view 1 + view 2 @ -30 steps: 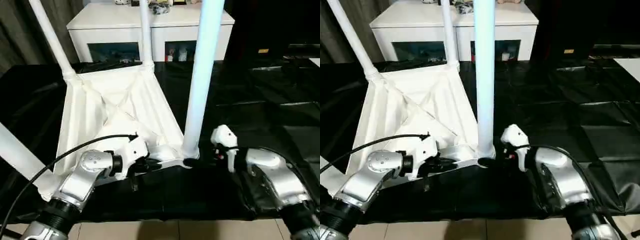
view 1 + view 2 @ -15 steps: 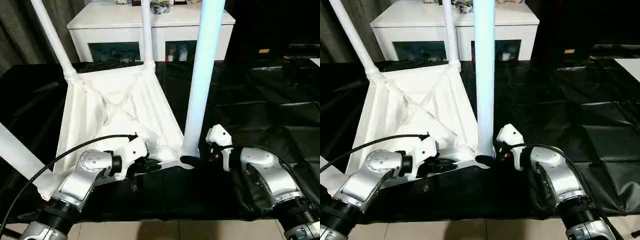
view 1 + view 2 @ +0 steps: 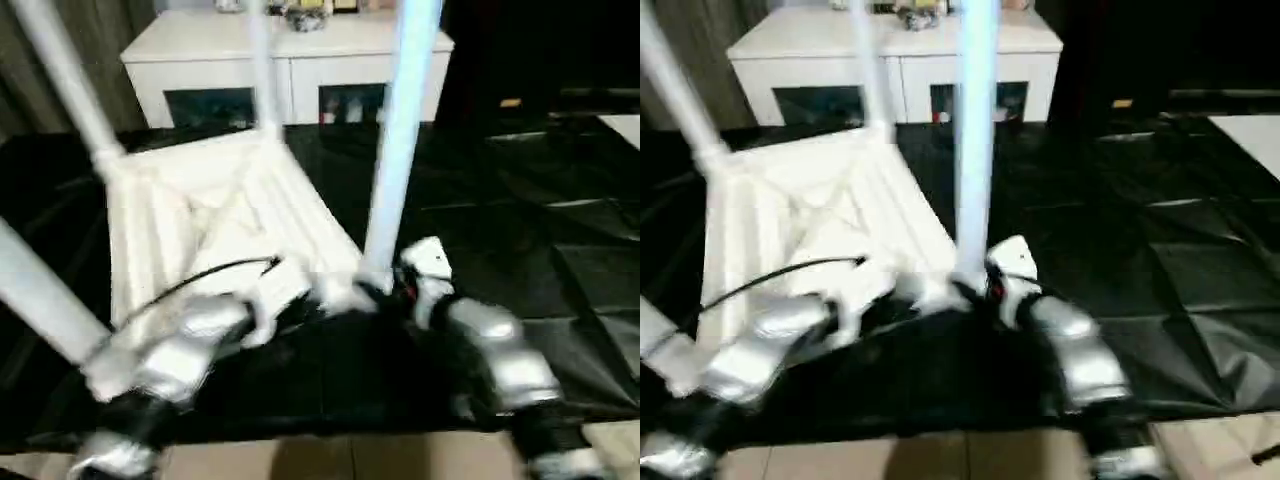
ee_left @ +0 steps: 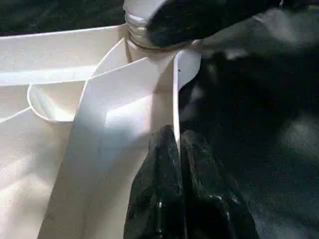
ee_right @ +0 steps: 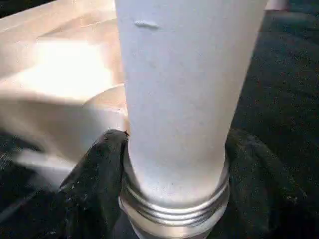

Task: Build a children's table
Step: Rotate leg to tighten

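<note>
Tabletop [image 3: 215,215] — light, stiff plastic — is pinched at its rim by the left pincer [image 4: 175,149]; the right pincer [image 5: 174,164] clamps the near leg [image 5: 184,94] at its base.

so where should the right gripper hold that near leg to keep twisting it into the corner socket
Low on the near leg, just above its threaded collar, coming in level from the robot's side. The tube stands upright and is round, so one finger on each side wraps it squarely there. The left gripper pinches the tabletop rim beside the socket, steadying it.
</note>
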